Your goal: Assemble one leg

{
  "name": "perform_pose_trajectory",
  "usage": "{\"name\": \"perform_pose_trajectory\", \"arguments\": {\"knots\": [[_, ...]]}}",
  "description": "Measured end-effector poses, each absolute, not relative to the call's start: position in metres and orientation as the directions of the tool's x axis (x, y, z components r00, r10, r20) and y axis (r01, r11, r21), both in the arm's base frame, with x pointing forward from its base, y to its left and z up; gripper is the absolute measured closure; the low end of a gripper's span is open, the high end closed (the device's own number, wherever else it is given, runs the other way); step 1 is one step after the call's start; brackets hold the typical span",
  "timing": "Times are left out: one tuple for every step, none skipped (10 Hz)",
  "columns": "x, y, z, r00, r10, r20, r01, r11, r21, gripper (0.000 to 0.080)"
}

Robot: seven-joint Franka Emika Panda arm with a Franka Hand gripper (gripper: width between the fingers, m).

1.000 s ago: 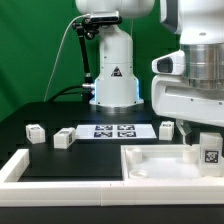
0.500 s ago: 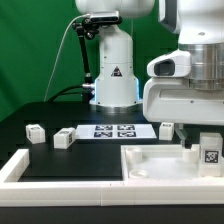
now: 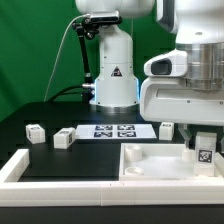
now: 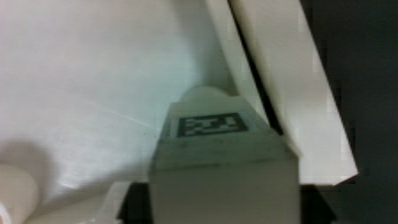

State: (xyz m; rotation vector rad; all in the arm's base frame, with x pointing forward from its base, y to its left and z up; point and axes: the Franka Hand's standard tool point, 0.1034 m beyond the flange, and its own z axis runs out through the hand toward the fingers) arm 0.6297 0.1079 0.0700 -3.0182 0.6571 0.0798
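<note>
smooth white plastic makes up nearly every part on the matte black tabletop. the leg, a small blocky piece with a square black-and-white tag facing the camera, sits at the exterior view's right, over the far right corner of the large square tray-like piece, whose raised rim frames a shallow flat recess. the hand hangs directly above the leg, under the arm's bulky glossy white casing; whether its fingers grip the leg cannot be told from either view. in the wrist view the leg shows as a tapered grey-white form with its tag near the narrow end, its long axis running along the tray's rim. three more small white blocks rest on the tabletop around the flat marker board. a white rail with squared edges borders the exterior view's left.
</note>
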Motion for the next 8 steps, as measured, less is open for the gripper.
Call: {"name": "perform_pose_trajectory", "arguments": {"knots": [[0.63, 0.105, 0.07, 0.871, -0.488, -0.063, -0.49, -0.871, -0.035, 0.0499], [0.629, 0.102, 0.07, 0.806, -0.589, -0.063, -0.591, -0.806, -0.022, 0.0499], [0.628, 0.096, 0.07, 0.772, -0.634, -0.056, -0.635, -0.772, -0.017, 0.0499], [0.627, 0.09, 0.07, 0.733, -0.679, -0.049, -0.68, -0.733, -0.017, 0.0496], [0.626, 0.084, 0.07, 0.671, -0.74, -0.039, -0.741, -0.671, -0.016, 0.0491], [0.627, 0.083, 0.07, 0.659, -0.751, -0.037, -0.752, -0.659, -0.013, 0.0491], [0.626, 0.083, 0.07, 0.659, -0.751, -0.037, -0.752, -0.659, -0.013, 0.0403], [0.626, 0.083, 0.07, 0.66, -0.75, -0.038, -0.751, -0.66, -0.013, 0.0403]]}}
